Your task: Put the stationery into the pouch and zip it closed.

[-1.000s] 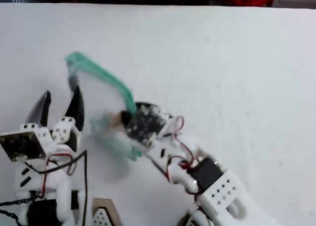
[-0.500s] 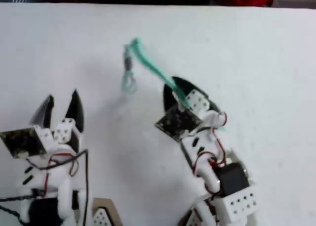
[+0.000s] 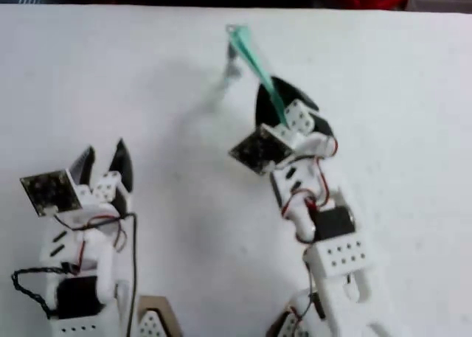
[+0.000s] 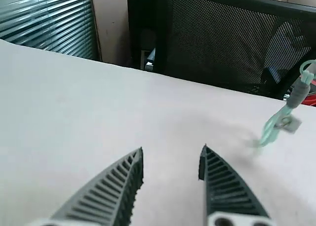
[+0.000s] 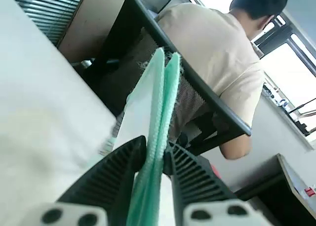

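My right gripper (image 3: 279,108) is shut on a green mesh pouch (image 3: 257,60) and holds it up off the white table (image 3: 383,94), edge-on, its far end pointing toward the table's back edge. In the right wrist view the pouch (image 5: 157,122) stands pinched flat between the two black fingers (image 5: 123,166). A zipper pull with a small tag (image 3: 231,65) dangles from the pouch's far end; in the left wrist view this pull (image 4: 286,119) hangs above the table. My left gripper (image 3: 103,164) sits low at the front left, open, nothing between its fingers (image 4: 118,186).
A black mesh chair (image 4: 222,43) stands beyond the table's far edge, and window blinds (image 4: 44,18) are behind it. A small wooden piece (image 3: 155,318) lies at the front edge between the arm bases.
My right gripper has lifted the pouch and swung it from the left-centre of the table toward the back centre. The left arm has shifted slightly to the right.
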Controlling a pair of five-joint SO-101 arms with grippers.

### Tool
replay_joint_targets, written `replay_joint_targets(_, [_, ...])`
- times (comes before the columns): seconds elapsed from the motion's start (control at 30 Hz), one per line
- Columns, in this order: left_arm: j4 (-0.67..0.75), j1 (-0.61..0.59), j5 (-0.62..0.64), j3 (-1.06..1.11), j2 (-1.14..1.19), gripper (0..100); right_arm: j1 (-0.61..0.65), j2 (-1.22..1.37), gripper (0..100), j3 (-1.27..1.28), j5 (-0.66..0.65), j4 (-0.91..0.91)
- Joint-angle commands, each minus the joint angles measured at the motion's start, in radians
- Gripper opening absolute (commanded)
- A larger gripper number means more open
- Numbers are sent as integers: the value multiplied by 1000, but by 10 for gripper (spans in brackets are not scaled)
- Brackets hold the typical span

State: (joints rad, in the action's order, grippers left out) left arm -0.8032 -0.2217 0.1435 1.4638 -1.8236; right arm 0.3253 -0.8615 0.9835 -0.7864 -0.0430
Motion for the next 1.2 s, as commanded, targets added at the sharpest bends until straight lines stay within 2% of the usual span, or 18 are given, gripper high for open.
replay_joint_targets(0.0, [5, 39, 6, 5, -5, 187, 39, 151, 19, -176, -66, 87])
replay_joint_targets(0.1, [11, 44, 5, 15, -5, 188, 107, 300, 19, -190, -213, 87])
replay_joint_targets(0.17, [11, 44, 5, 15, -5, 188, 147, 381, 19, -166, -250, 84])
replay_joint_targets(0.37, [11, 42, 5, 15, -5, 188, 252, 437, 19, -54, -195, 30])
replay_joint_targets(0.53, [11, 42, 3, 15, -5, 189, 305, 429, 19, 15, -190, -105])
replay_joint_targets(0.67, [11, 44, 3, 17, -5, 190, 286, 430, 19, 48, -190, -188])
replay_joint_targets(0.93, [25, 44, 3, 32, -5, 190, 262, 432, 19, 132, -203, -199])
replay_joint_targets(1.17, [54, 44, 3, 60, -5, 188, 188, 492, 19, 152, -420, -222])
